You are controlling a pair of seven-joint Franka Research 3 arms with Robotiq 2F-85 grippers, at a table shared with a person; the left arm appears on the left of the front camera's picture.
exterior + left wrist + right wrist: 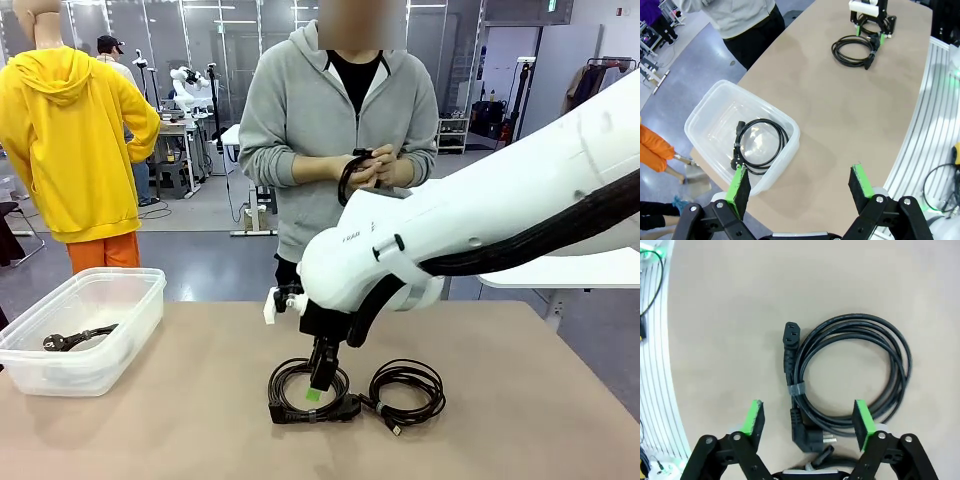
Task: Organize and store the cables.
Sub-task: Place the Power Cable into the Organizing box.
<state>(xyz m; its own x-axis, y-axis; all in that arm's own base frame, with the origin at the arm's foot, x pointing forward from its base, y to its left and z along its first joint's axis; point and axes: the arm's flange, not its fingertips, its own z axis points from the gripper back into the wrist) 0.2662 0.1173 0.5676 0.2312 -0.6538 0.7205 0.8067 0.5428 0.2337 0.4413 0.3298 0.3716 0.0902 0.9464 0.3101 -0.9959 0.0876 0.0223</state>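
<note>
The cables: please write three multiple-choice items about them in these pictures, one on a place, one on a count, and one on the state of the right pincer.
1. Where does the stored cable lie?
A. in the clear bin
B. on the floor
C. on a chair

2. How many cable coils lie on the table outside the bin?
A. one
B. two
C. four

3. How is the right pincer?
A. shut on a plug
B. open above a coil
C. open above the bin

Answers:
1 A: the left wrist view shows it coiled inside the bin.
2 B: the left coil and the right coil lie side by side.
3 B: its green pads stand wide apart, with the coil's plug end between them.
</note>
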